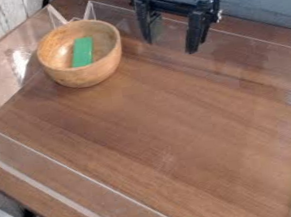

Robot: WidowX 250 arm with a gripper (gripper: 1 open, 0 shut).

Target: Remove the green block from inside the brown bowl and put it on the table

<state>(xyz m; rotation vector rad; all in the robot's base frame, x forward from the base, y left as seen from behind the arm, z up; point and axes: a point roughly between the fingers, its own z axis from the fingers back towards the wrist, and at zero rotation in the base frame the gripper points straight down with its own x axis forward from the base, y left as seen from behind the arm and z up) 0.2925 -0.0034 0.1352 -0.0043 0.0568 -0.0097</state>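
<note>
The green block (83, 52) lies inside the brown bowl (81, 69), which stands at the back left of the table (163, 118). My gripper (170, 29) hangs to the right of the bowl, pointing down, a little above the tabletop. Its black fingers stand wide apart with nothing between them. The gripper and the bowl do not touch.
Clear plastic walls (61, 162) edge the tabletop on the left, front and right. A pale brick-patterned wall and a dark arm mount lie behind the table.
</note>
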